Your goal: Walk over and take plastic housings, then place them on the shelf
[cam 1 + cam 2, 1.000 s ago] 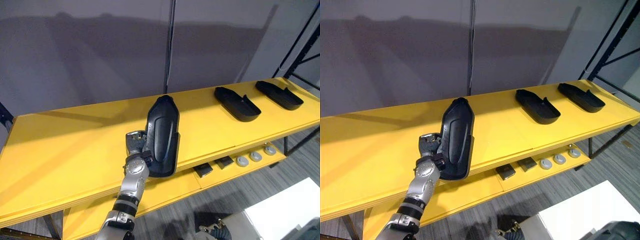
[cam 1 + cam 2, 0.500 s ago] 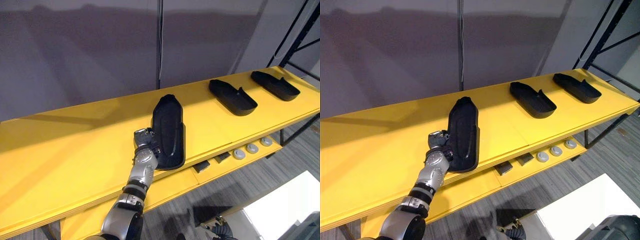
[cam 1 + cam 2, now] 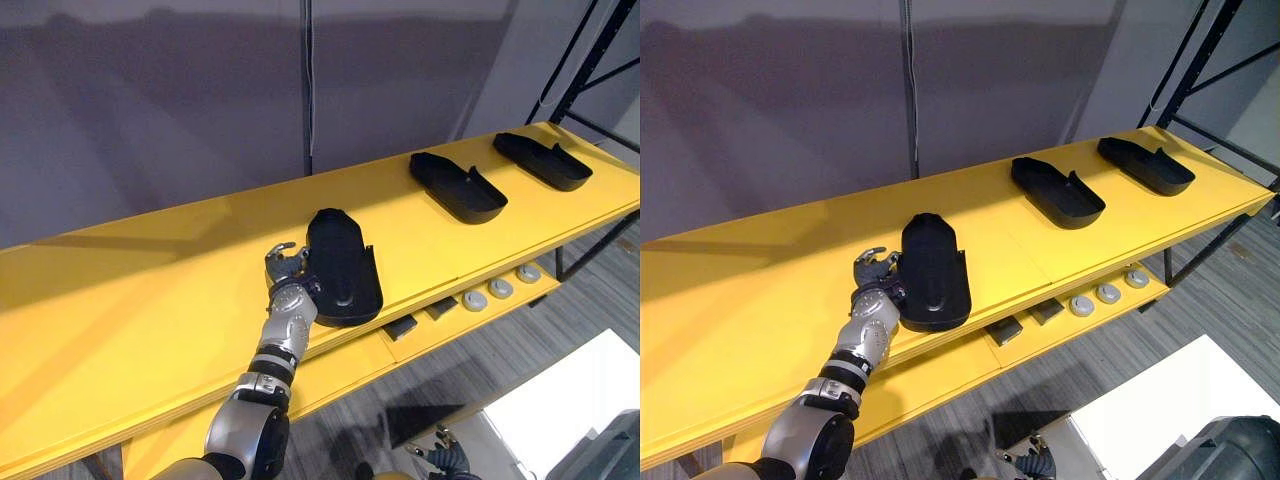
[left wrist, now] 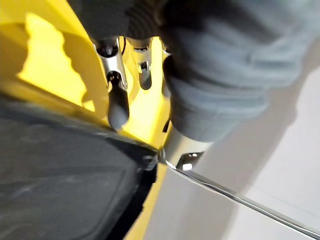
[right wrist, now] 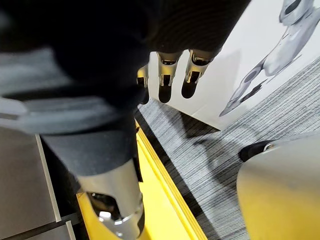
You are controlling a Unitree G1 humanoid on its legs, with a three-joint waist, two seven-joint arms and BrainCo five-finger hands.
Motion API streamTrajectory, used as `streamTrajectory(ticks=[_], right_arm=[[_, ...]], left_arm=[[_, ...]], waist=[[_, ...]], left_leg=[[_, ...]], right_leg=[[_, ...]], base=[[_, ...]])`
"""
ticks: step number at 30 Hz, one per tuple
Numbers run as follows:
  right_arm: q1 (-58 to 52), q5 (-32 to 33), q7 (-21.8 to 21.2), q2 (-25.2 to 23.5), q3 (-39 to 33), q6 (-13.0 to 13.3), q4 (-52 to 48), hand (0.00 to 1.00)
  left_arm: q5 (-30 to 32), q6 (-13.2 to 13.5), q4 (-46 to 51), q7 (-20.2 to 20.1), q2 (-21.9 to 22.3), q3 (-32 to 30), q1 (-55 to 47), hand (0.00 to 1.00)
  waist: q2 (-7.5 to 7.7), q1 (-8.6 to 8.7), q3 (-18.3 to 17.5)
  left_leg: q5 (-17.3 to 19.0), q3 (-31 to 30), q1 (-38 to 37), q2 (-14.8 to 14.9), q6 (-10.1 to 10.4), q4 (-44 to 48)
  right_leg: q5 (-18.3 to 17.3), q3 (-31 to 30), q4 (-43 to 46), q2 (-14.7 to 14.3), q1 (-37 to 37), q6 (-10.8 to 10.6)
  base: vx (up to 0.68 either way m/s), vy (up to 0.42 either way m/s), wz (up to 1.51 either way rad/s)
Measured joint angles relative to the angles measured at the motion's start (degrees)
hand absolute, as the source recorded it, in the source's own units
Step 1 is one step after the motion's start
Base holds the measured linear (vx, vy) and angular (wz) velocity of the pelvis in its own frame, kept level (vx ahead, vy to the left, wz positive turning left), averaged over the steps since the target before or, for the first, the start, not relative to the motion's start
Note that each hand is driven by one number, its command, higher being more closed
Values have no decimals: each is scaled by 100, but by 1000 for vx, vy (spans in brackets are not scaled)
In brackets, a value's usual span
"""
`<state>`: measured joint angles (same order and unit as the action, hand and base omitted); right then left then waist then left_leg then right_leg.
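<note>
A black plastic housing (image 3: 343, 266) lies flat on the yellow top shelf (image 3: 130, 300), near its front edge. My left hand (image 3: 287, 272) rests on the shelf against the housing's left side, fingers (image 4: 118, 107) loosened and spread, not wrapped round it. In the left wrist view the housing (image 4: 60, 190) shows dark just past the fingertips. Two more black housings (image 3: 458, 187) (image 3: 541, 161) lie further right on the same shelf. My right hand (image 5: 168, 81) hangs low over grey carpet with straight fingers, holding nothing.
A lower yellow shelf (image 3: 340, 380) carries three grey discs (image 3: 500, 288) and two small dark blocks (image 3: 401, 327). A black rack upright (image 3: 588, 62) stands at the shelf's right end. A grey wall backs the shelf. A white surface (image 3: 570, 400) sits at the lower right.
The housing, held tilted on its edge by my left hand, has come down flat on the shelf. The left fingers have let go of it. The camera has shifted a little.
</note>
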<state>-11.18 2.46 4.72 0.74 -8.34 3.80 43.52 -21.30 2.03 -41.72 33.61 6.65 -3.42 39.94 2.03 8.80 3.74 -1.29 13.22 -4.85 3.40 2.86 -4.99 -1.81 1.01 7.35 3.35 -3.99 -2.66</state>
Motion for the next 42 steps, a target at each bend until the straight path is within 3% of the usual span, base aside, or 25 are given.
streamTrajectory(ticks=[7,15,23,24,28,35,42], right_arm=[[57,2,29,47,-65,0,141,0],[67,24,25,143,-54,0,331,0],[-15,48,-111,296,-56,0,611,0],[-17,47,-142,311,-63,0,669,0],[-42,41,-150,318,-65,2,690,0],[-56,-4,-167,335,-51,11,701,0],[-25,-98,-181,353,-35,13,759,0]], left_arm=[[10,51,61,10,-18,-181,147,0],[140,188,1591,-71,-154,285,-76,0],[1386,214,3756,-1103,-560,1553,-1571,0],[1607,237,4020,-1272,-583,1753,-1838,100],[2260,396,4554,-1801,-762,2422,-2751,100],[3027,498,4377,-2667,-1218,3114,-3903,100],[3451,555,3564,-2943,-1234,3371,-3862,100]], waist=[[-48,10,32],[-57,-19,41],[-127,-128,77],[-129,-146,78],[-137,-164,81],[-157,-245,76],[-164,-277,71]], left_leg=[[-19,-75,8,-2,-23,2],[-32,-228,47,-9,-41,4],[-27,-261,4,-5,-37,2],[-27,-274,10,-3,-37,2],[-26,-297,-23,3,-36,2],[-9,-241,-62,66,-15,-14],[3,-242,-91,92,6,1]], right_leg=[[3,74,-49,4,47,4],[3,182,-93,21,106,4],[2,211,-144,19,210,3],[2,222,-146,19,210,3],[4,266,-183,2,263,4],[109,267,-447,-62,421,53],[266,280,-792,-101,588,65]], base=[[-1,5,4],[-4,14,9],[-5,5,2],[-10,10,5],[-6,9,3],[-7,1,-1],[-3,0,-1]])
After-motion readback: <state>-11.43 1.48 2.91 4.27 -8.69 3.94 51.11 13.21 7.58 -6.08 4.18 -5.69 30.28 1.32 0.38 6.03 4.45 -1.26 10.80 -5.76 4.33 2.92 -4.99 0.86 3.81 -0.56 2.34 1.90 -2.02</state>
